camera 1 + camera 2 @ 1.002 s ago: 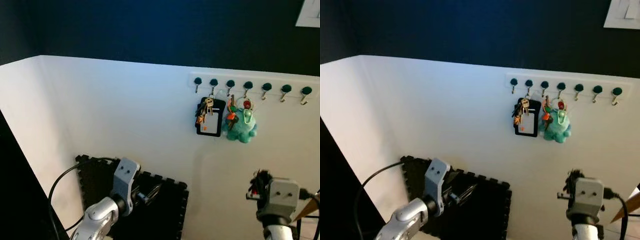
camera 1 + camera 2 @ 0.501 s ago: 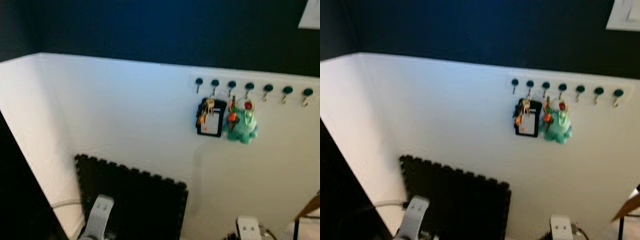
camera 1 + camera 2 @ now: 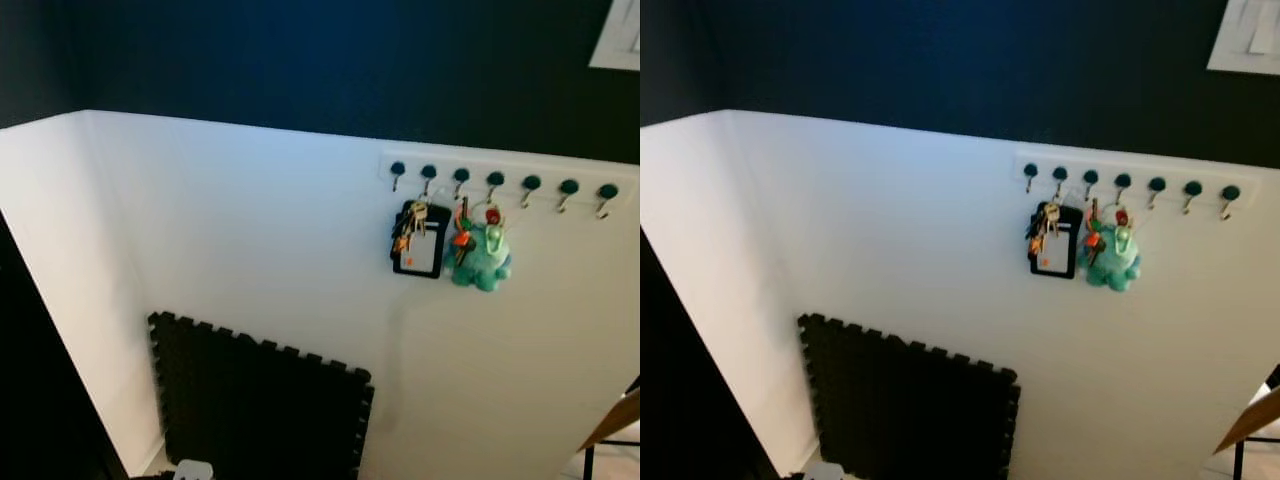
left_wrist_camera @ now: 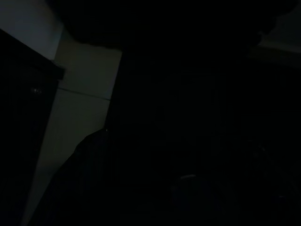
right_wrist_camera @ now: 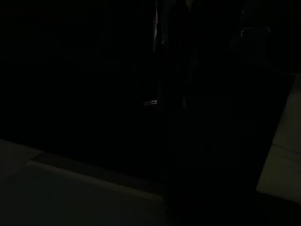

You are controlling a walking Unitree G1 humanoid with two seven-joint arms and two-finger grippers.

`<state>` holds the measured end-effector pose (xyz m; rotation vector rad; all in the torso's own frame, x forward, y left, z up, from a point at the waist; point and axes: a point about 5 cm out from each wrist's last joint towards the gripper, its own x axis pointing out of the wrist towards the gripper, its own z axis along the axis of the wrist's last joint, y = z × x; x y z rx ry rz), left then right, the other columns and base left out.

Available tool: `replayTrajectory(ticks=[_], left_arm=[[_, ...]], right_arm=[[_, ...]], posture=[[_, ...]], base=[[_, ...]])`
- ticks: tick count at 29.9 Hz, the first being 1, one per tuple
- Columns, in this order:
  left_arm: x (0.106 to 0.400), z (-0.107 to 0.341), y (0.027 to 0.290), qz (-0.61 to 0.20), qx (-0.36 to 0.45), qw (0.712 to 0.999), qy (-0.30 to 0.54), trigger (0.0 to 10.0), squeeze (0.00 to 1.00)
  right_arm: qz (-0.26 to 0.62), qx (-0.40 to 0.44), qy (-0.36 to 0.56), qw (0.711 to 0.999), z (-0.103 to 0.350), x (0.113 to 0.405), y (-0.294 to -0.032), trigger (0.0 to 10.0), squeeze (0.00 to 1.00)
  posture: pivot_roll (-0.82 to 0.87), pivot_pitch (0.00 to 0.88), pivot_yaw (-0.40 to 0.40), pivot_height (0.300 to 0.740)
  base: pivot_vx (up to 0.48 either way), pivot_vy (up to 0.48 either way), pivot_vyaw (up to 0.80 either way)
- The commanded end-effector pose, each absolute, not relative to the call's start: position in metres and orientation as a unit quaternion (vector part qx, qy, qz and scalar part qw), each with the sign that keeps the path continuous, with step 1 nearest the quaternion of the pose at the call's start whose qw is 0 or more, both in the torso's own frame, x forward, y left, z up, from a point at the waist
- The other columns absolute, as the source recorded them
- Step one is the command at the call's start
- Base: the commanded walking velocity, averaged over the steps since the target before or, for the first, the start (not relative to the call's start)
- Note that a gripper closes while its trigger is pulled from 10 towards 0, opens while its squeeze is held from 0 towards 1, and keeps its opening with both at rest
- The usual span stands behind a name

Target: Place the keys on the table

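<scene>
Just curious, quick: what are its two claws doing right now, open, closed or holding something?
Left gripper: cannot be told, its wrist view is too dark.
Right gripper: cannot be told, same darkness.

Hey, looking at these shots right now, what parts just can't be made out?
- Both wrist views: nearly black with shade, so finger state is unreadable.
- Keys: too small to count, bunched over the black card holder.
- Teal plush keychain: its hook is hidden by its own rings.

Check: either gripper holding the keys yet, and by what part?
No. Both key bunches hang on the hook rack: the keys by the black card holder, the other by the teal plush toy. Wrist views too dark for jaws.
</scene>
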<state>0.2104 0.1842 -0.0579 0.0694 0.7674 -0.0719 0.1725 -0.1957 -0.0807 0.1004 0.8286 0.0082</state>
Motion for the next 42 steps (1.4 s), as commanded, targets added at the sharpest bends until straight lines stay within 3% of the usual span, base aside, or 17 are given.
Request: replayTrajectory(ticks=[1, 24, 42], left_arm=[[0.207, -0.061, 0.184, -0.039, 0.039, 0.924, 0.378, 10.0, 0.0], [0.2, -0.072, 0.188, -0.047, 0.078, 0.906, 0.414, 10.0, 0.0], [0.192, -0.077, 0.181, -0.054, 0.077, 0.902, 0.422, 10.0, 0.0]], right_arm=[[0.004, 0.047, 0.405, 0.913, -0.082, 0.17, -0.194, 10.0, 0.0], [0.006, 0.016, 0.434, 0.901, -0.09, 0.16, -0.187, 10.0, 0.0], [0.04, -0.017, 0.447, 0.893, -0.091, 0.157, -0.19, 10.0, 0.0]], posture=[[0.04, 0.0, 0.01, 0.74], [0.06, 0.0, 0.025, 0.74], [0.06, 0.0, -0.029, 0.74]], base=[[0.0, 0.0, 0.0], [0.0, 0.0, 0.0], [0.0, 0.0, 0.0]])
